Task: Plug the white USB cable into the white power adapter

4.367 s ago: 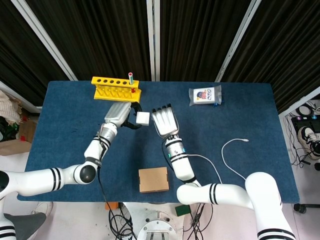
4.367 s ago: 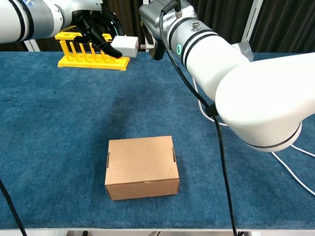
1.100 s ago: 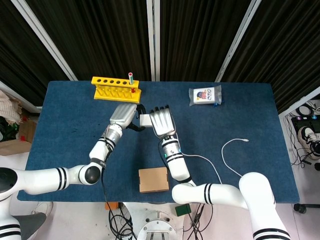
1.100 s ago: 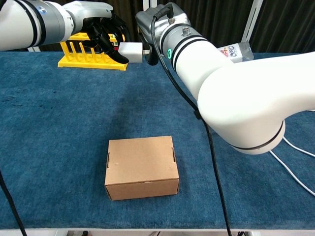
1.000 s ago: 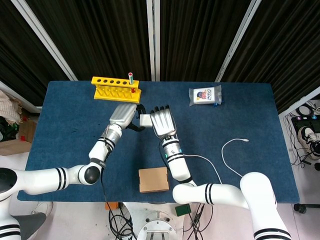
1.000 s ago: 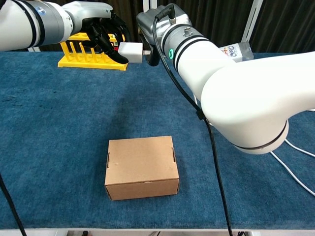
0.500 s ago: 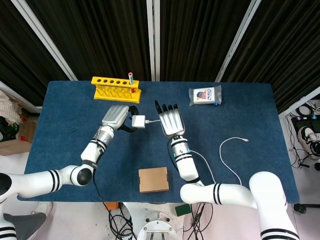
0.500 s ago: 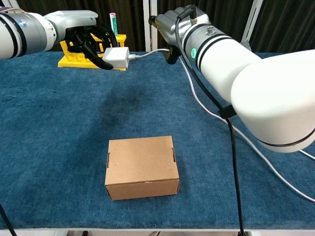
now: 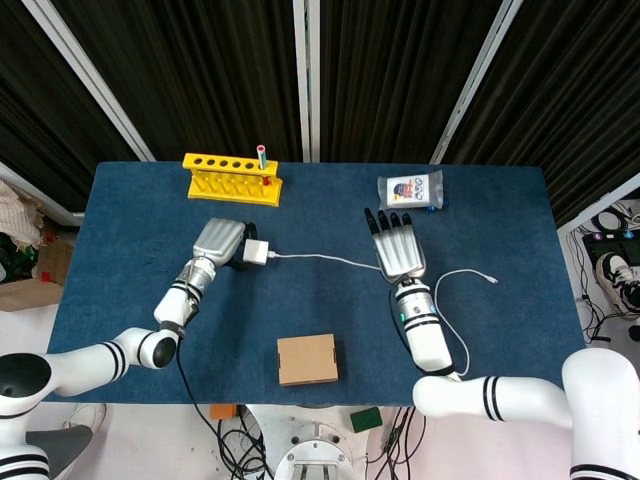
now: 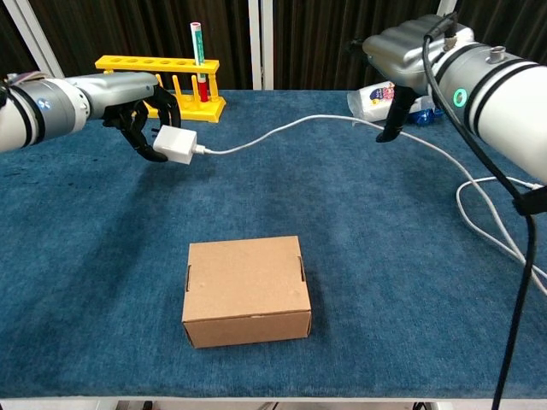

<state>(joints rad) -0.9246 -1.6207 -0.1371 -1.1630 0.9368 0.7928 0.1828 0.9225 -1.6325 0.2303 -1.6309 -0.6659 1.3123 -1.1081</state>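
Observation:
My left hand (image 9: 221,242) (image 10: 137,115) grips the white power adapter (image 9: 256,253) (image 10: 177,145) just above the blue table at left of centre. The white USB cable (image 9: 330,260) (image 10: 282,128) is plugged into the adapter's right side and runs rightward in a sagging line toward my right hand (image 9: 398,246) (image 10: 402,51). That hand hovers at the right with its fingers extended and apart, and the cable passes beneath it. The cable's other end (image 9: 491,281) lies loose on the table at the far right.
A cardboard box (image 9: 307,360) (image 10: 247,290) sits near the front edge at centre. A yellow tube rack (image 9: 231,177) (image 10: 162,81) with one tube stands at the back left. A small printed packet (image 9: 410,190) (image 10: 385,94) lies at the back right.
Both hands moved apart: the left drew the adapter leftward and lower, the right swung far right. The cable, joined to the adapter, now stretches between them and the right hand's fingers have spread.

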